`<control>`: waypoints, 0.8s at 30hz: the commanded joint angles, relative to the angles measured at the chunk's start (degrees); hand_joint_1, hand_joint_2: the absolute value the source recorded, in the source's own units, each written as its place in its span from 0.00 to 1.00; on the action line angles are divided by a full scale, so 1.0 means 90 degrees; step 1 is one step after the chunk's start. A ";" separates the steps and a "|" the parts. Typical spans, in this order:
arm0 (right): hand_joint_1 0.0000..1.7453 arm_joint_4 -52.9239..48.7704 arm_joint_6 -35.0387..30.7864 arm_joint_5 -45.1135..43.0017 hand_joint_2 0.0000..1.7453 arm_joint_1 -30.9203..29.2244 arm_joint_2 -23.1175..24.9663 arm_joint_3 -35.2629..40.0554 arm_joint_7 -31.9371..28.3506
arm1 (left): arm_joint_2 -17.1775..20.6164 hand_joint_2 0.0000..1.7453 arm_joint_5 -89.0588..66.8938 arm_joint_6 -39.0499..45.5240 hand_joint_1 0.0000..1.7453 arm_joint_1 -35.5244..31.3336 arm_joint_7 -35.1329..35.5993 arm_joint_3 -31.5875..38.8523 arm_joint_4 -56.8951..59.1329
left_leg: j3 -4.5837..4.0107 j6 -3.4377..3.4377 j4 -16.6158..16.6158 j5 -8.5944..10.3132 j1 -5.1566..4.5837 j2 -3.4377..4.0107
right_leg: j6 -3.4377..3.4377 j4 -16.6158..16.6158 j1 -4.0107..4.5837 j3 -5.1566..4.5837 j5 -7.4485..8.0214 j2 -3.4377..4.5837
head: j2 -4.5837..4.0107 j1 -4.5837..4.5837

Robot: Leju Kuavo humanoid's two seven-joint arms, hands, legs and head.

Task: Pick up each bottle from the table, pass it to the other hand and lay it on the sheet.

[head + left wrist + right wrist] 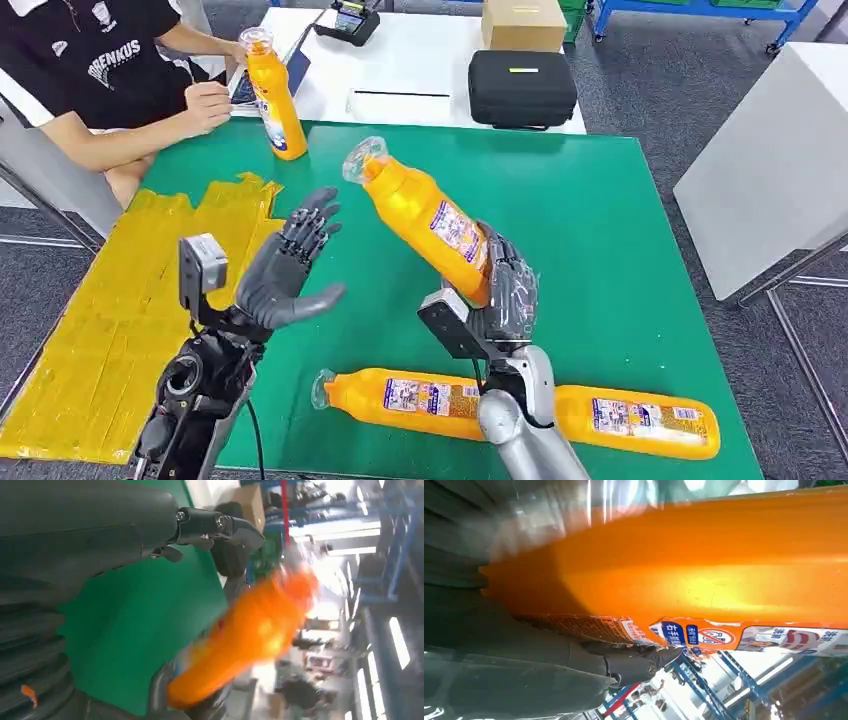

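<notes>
Above green table [620, 240], right hand [505, 290] gripping tilted bottle [425, 215] (cap leftward), left hand [290, 265] spread, upraised

Right hand [505, 290] grips; left hand [290, 265] raised, fingers [312, 225] spread.
</notes>
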 commanded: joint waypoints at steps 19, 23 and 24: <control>1.00 0.0147 0.0253 -0.0036 1.00 -0.0205 0.0087 0.0586 -0.0075 | 0.0016 1.00 0.0948 0.0234 0.00 -0.0600 0.0179 -0.0067 0.0899 | 0.0016 -0.0011 -0.0002 -0.0007 0.0003 0.0007 | -0.0010 -0.0002 0.0004 0.0017 -0.0005 0.0000 | 0.0000 0.0000; 1.00 0.0352 0.0309 0.0043 1.00 -0.0289 0.0117 0.0729 -0.0037 | 0.0004 1.00 0.0989 0.0219 0.00 -0.0624 0.0186 -0.0116 0.0925 | 0.0041 -0.0020 0.0001 -0.0019 0.0006 0.0011 | -0.0019 0.0001 0.0008 0.0041 -0.0017 -0.0004 | 0.0000 0.0000; 1.00 0.0391 0.0309 0.0067 1.00 -0.0303 0.0122 0.0752 -0.0015 | -0.0001 1.00 0.1017 0.0195 0.00 -0.0621 0.0183 -0.0122 0.0920 | 0.0025 -0.0013 -0.0001 -0.0011 0.0005 0.0008 | -0.0013 -0.0002 0.0006 0.0028 -0.0009 -0.0003 | 0.0000 0.0000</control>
